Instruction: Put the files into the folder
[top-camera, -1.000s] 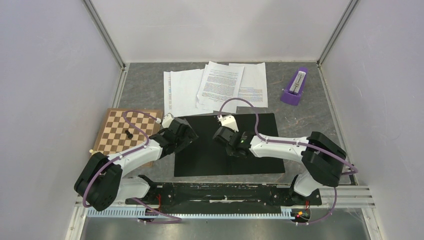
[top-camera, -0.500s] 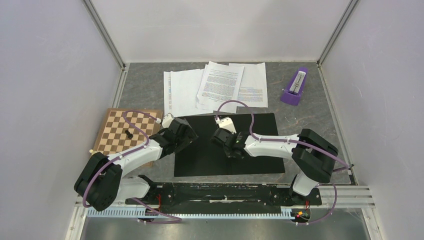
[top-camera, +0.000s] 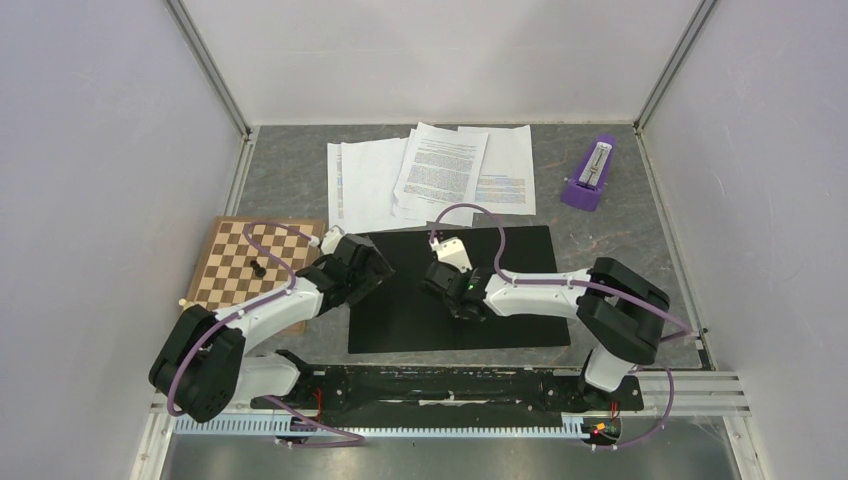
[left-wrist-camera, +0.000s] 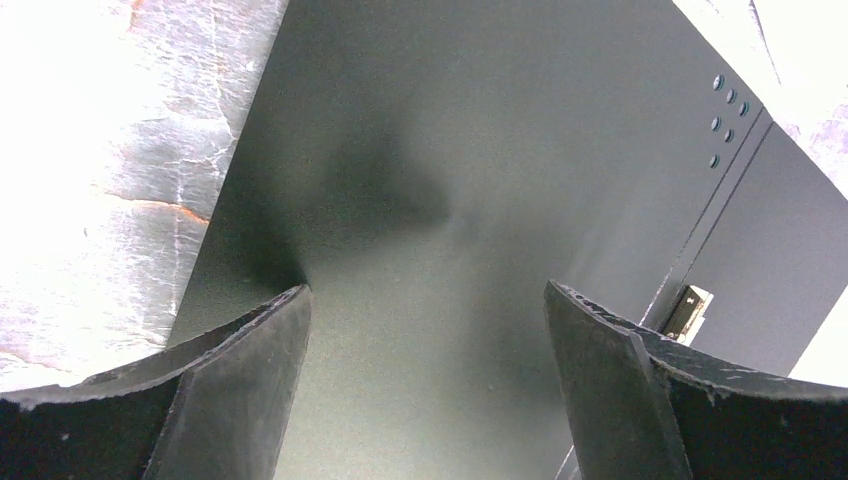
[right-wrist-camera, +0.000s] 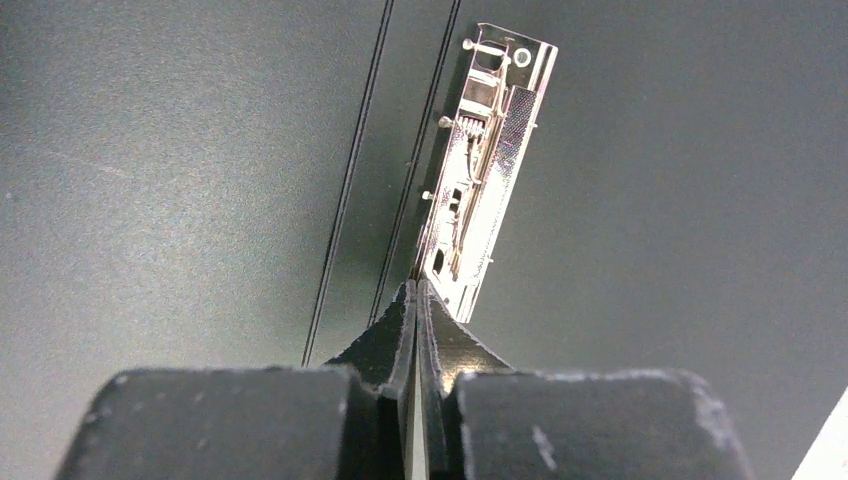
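On the grey surface (top-camera: 620, 250) I see the flat black open folder (top-camera: 520, 300), with the white printed files (top-camera: 440, 170) at its 12 o'clock. Left tool (left-wrist-camera: 425, 292): spread wide, empty, over its 9 o'clock edge. Right tool (right-wrist-camera: 415, 290): pinched closed at the silver clip (right-wrist-camera: 485, 150).

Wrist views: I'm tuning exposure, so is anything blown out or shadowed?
Left wrist: the table is blown out to white, and a soft shadow darkens the folder. Right wrist: the metal clip glares, detail partly washed out.
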